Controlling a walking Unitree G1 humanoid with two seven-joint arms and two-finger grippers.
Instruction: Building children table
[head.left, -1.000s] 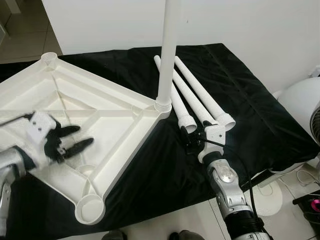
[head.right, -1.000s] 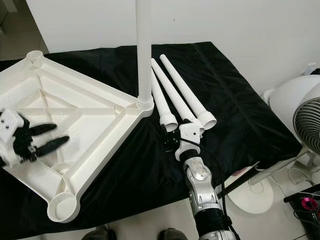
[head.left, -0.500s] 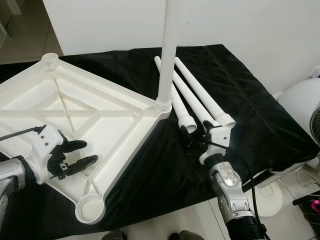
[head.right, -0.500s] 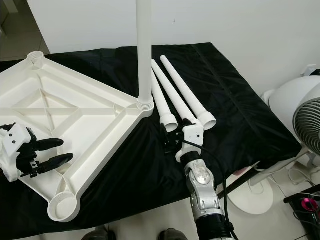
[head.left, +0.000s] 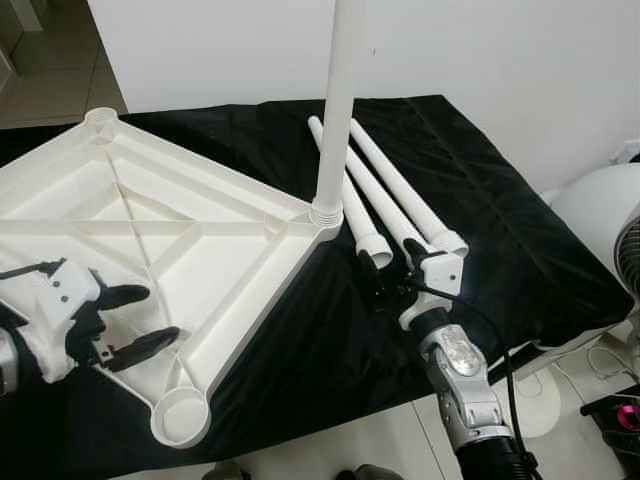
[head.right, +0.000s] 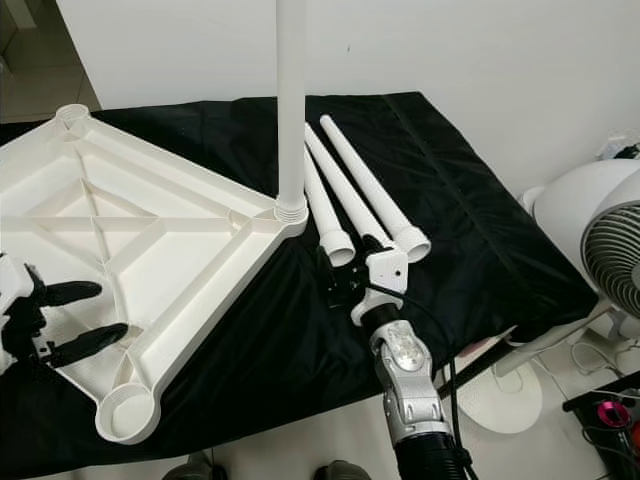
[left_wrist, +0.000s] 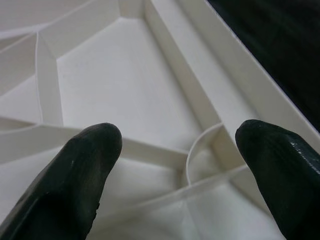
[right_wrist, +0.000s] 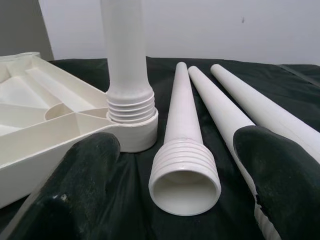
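Observation:
The white tabletop (head.left: 215, 250) lies upside down on a black cloth, its ribs facing up. One white leg (head.left: 336, 110) stands screwed into its right corner. Three loose legs (head.left: 395, 200) lie side by side on the cloth next to it. My right gripper (head.left: 390, 275) is open just short of their threaded ends; in the right wrist view the nearest leg's open end (right_wrist: 184, 175) sits between the fingers (right_wrist: 75, 190). My left gripper (head.left: 160, 315) hovers open over the tabletop's near part, by a round socket (left_wrist: 205, 160) and close to the front corner socket (head.left: 183, 415).
The black cloth (head.left: 500, 230) covers the low work surface, whose front edge runs just below the tabletop corner. A white fan (head.right: 600, 250) on a round base stands on the floor at the right, with cables beside it. A white wall closes off the back.
My left gripper has drawn back toward the tabletop's near-left edge, still open. The right gripper has crept a little closer to the loose legs' ends.

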